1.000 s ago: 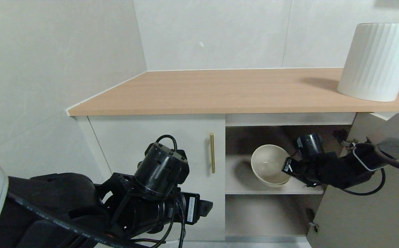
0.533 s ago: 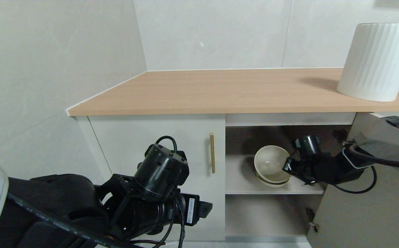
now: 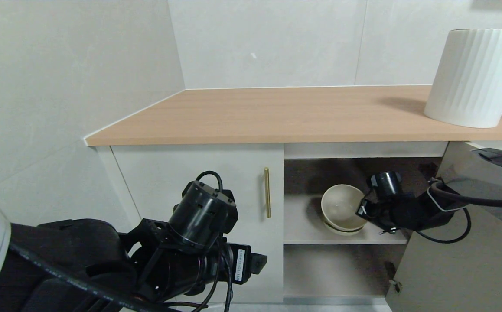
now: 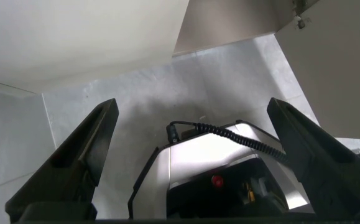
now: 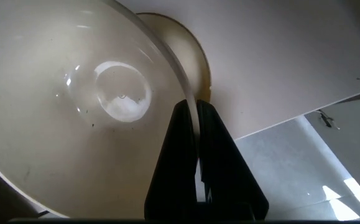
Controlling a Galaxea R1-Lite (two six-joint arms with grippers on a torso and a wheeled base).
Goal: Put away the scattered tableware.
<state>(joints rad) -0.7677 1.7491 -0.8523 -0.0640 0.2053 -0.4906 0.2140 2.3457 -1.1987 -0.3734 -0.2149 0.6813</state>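
Inside the open cabinet, your right tool holds a cream bowl by its rim. The two dark fingers are pressed together on the thin edge, one inside the bowl and one outside. The bowl is tilted, its opening turned toward the closed left side of the cabinet, and it sits on a second bowl of the same pale colour. That second bowl stands on the upper shelf. You cannot tell whether the held bowl is fully nested in it.

The right-hand door stands swung open beside your right arm. The left-hand door is closed, and its slim brass handle stands upright near the opening.

Your left tool hangs low in front of that closed door, well apart from the bowls. Its fingers are spread wide with nothing between them, above a pale tiled floor.

On the wooden counter above, a white ribbed container stands upright toward the right end.
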